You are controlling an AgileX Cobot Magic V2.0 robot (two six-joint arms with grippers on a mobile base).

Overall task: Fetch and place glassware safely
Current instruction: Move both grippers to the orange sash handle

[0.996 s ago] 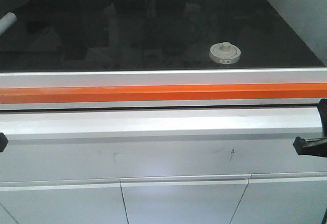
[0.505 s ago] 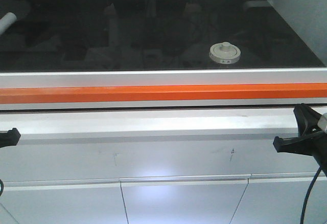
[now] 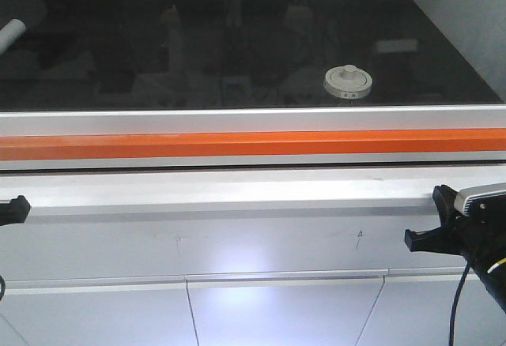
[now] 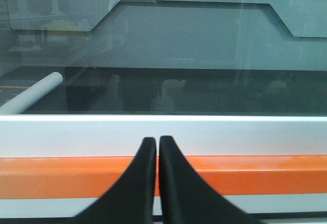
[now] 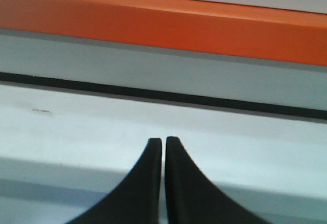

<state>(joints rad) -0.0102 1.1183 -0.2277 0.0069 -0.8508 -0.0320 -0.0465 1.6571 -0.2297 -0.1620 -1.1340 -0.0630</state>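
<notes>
The small squat clear glass jar (image 3: 347, 82) stands upright on the glossy black worktop (image 3: 198, 54), right of centre and towards the near edge. Its wide off-white round lid (image 3: 347, 78) with the central knob sits square on top. The lid covers the mouth, so I cannot tell whether anything is in the jar. It stands alone, touching nothing, which should leave room to come at it from either side.

Far to the left, well apart from the jar, a plain white cylinder (image 3: 11, 35) lies tilted at the worktop's edge. It is not the thing to fetch.

Reflections across the dark area suggest a glass pane between the robot and the jar, though I cannot be sure. Along the near side run a white frame (image 3: 253, 118) and, just below it, a long orange bar (image 3: 253, 144). I judge this to be the lower rail of a sliding front that must go up before any reach.

Below the bar is a white ledge (image 3: 237, 192), then shut cupboard doors (image 3: 277, 314) whose contents are hidden.

The left pincer (image 4: 156, 141) is pressed together, empty, facing the orange bar. The right pincer (image 5: 163, 142) is likewise pressed together, empty, over the ledge. Both are low and well short of the jar.
</notes>
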